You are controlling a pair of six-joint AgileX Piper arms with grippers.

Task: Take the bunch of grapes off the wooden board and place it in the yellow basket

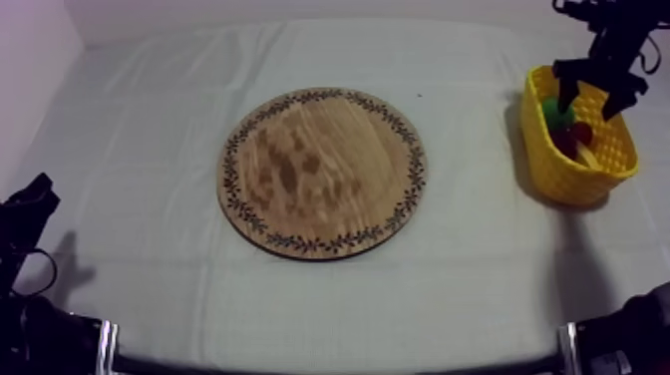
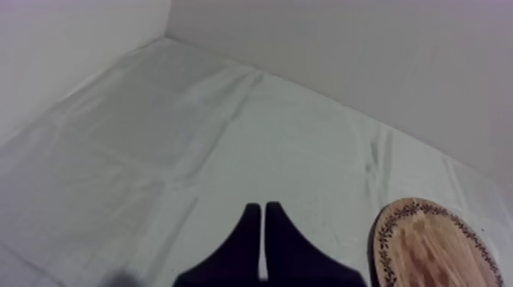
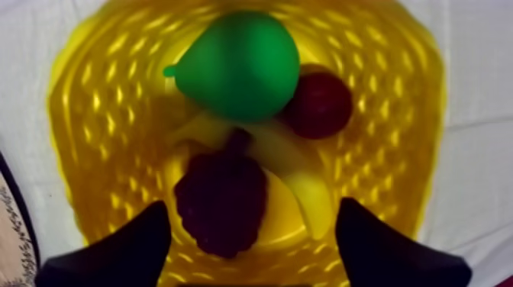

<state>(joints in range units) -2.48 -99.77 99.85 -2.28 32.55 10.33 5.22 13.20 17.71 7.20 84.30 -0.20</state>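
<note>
Grapes (image 3: 221, 202) are in the basket (image 1: 578, 170), on its floor against the banana (image 3: 305, 183), with the pear (image 3: 240, 65) and small red fruit (image 3: 319, 104) beyond. Basket sits at the right edge of the table (image 1: 150, 120), toward the far corner. Right gripper (image 1: 588, 100) hangs just above the basket, fingers spread wide, gripping nothing; grapes lie below the gap. Board (image 1: 324, 172) is mid-table. Left gripper (image 2: 262, 207) is low by the left edge near the front corner, fingers pressed together, holding nothing.
</note>
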